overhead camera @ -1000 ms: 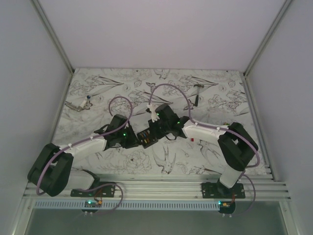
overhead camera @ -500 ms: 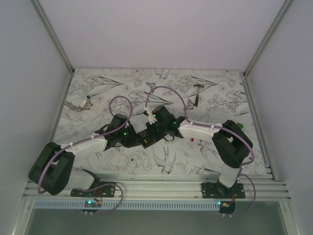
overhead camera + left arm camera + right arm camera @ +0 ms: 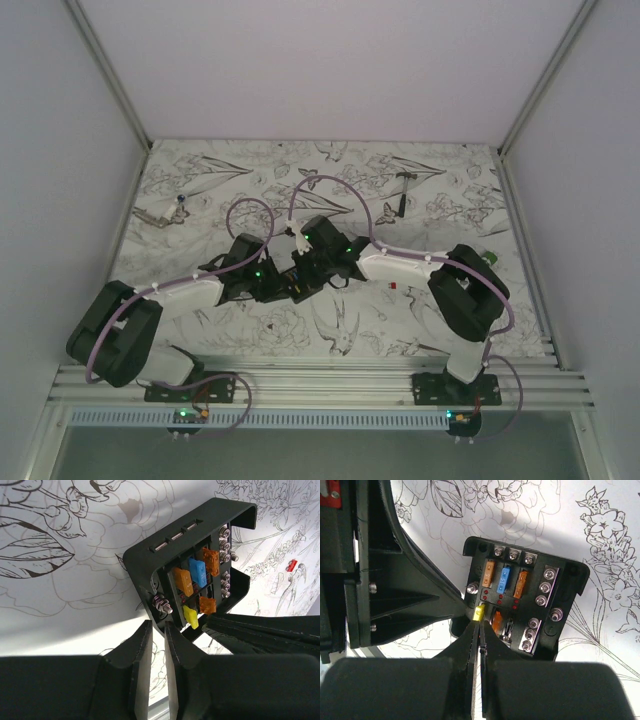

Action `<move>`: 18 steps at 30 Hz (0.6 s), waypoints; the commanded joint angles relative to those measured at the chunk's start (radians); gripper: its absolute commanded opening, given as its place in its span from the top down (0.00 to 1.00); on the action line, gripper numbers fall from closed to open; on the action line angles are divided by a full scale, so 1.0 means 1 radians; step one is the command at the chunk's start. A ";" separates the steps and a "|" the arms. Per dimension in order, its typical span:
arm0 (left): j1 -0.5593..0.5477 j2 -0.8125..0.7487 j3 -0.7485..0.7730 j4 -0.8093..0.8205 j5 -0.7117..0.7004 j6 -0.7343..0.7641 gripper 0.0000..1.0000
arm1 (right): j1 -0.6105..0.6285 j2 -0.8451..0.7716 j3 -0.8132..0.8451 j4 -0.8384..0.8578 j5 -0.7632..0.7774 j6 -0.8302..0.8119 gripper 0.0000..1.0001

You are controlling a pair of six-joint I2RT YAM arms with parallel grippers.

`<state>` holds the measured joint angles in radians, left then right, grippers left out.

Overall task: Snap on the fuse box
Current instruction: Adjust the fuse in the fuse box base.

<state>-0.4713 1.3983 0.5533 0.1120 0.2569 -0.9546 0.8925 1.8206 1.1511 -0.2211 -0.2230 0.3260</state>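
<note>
Nearest the bases, the left pincer (image 3: pixel 156 630) is squeezed almost shut on the corner wall of the fuse box (image 3: pixel 140 562). The box sits mid-desk (image 3: pixel 200 170), face open to both wrist cams. The right pincer (image 3: pixel 479 625) comes in from the other side, tips closed together right by the yellow fuse (image 3: pixel 479 613). The blue fuse (image 3: pixel 505 580) and the orange ones are seated in their slots beside it. A tiny red bit (image 3: pixel 395 287) lies just right of the box. Further back there's a small dark tool (image 3: pixel 402 204), and a silvery thing (image 3: pixel 160 213) far left.
</note>
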 commanded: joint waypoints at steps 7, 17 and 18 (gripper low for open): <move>-0.005 0.020 -0.009 0.017 0.012 -0.013 0.82 | 0.031 0.064 0.020 -0.112 0.151 0.000 0.97; -0.006 0.003 -0.010 0.016 0.020 -0.016 0.81 | 0.063 -0.068 0.028 -0.046 0.071 -0.069 0.90; -0.006 -0.001 -0.011 0.017 0.018 -0.015 0.81 | 0.061 -0.074 0.028 -0.043 0.080 -0.069 0.88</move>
<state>-0.4721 1.4128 0.5533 0.1223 0.2596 -0.9588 0.9478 1.8069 1.1664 -0.2665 -0.1436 0.2863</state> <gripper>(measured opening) 0.191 0.098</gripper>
